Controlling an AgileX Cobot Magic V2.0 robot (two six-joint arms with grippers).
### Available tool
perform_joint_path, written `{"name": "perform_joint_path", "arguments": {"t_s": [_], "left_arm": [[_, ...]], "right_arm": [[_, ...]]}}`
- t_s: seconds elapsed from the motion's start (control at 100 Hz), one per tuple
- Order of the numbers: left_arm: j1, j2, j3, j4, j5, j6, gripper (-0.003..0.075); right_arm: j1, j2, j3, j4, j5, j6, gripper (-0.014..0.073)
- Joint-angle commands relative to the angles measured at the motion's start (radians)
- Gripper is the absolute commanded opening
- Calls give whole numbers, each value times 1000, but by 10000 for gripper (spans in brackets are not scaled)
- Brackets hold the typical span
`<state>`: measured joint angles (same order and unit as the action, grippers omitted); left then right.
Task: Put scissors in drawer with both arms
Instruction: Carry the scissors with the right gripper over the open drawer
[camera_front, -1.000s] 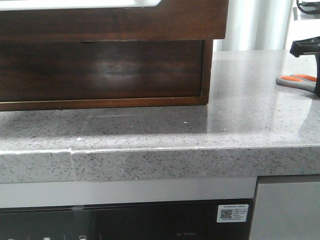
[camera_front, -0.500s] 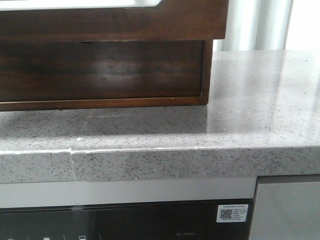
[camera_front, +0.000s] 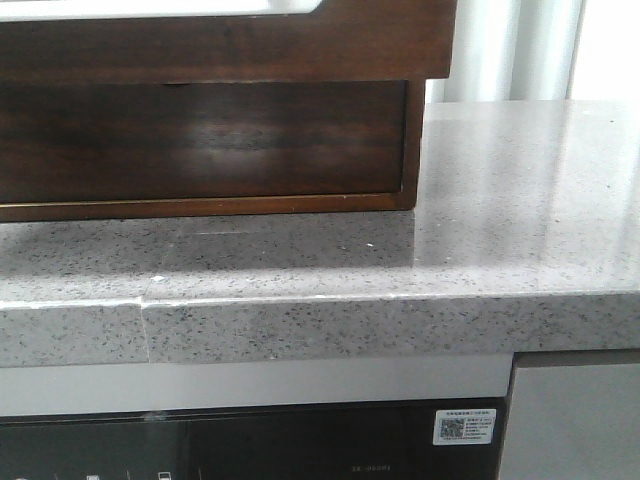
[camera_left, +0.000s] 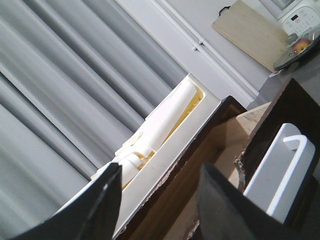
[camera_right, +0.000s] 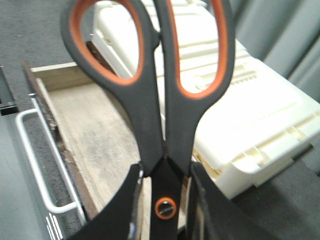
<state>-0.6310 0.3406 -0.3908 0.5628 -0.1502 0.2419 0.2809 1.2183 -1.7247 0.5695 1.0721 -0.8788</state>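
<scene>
The scissors have dark grey handles with orange insets. My right gripper is shut on them at the pivot, handles pointing away from the wrist. Behind them lies the open drawer with its pale wooden floor. My left gripper is open and empty, its fingers over the drawer's inside. In the front view the dark brown glossy back panel sits under a wooden cabinet top; neither gripper nor the scissors show there.
A cream plastic box stands beside the drawer and also shows in the left wrist view. A white wire handle is at the drawer's other side. The speckled grey counter runs to the right; a dark appliance sits below.
Earlier my right gripper and the scissors showed at the right edge of the front view, on the counter. They have since left that view.
</scene>
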Motion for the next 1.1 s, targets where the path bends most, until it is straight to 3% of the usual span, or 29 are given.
{"name": "perform_joint_path", "arguments": {"t_s": [0.0, 0.22, 0.92, 0.99, 1.09], "left_arm": [[-8, 8, -30, -19, -58, -12, 295], [-8, 8, -30, -20, -58, -12, 295], [-8, 8, -28, -20, 2, -12, 295], [-8, 8, -28, -20, 2, -12, 295], [-8, 8, -28, -20, 2, -12, 295]], "right_arm": [[58, 14, -30, 32, -90, -47, -124], [138, 127, -30, 25, -101, -67, -124], [206, 322, -37, 25, -166, -179, -121], [206, 326, -37, 21, -166, -179, -69], [206, 332, -37, 21, -182, -179, 118]]}}
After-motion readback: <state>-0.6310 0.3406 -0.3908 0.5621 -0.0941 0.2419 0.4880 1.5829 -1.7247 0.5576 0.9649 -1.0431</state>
